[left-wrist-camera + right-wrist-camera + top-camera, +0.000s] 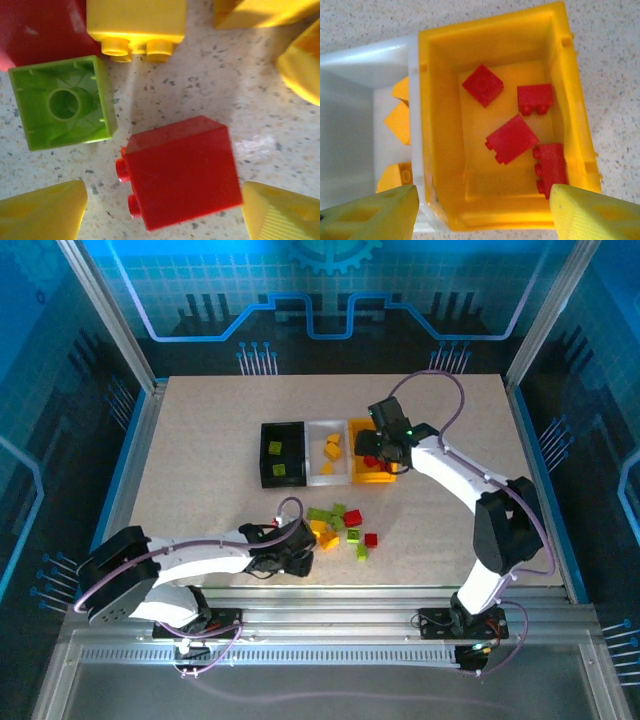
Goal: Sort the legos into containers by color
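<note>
The yellow bin holds four red bricks. The white bin, cut off at the edge, holds yellow bricks. The black bin holds green bricks, small and unclear. The right gripper has its jaws spread above the yellow bin; the left gripper has its jaws spread around a loose red brick.

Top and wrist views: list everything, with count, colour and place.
black bin: one, black, left end of the bin row
green bricks: two, lime, inside the black bin
white bin: one, white, mid-row
yellow-orange bricks: three, yellow-orange, inside the white bin
yellow bin: one, yellow, row's right end
red bricks: four, red, inside the yellow bin
loose bricks: about ten, red, green and yellow, piled before the bins
table: one, speckled beige, beneath all
left gripper: one, yellow fingers, open astride a red brick in the pile
right gripper: one, yellow-green fingers, open, empty, above the yellow bin
</note>
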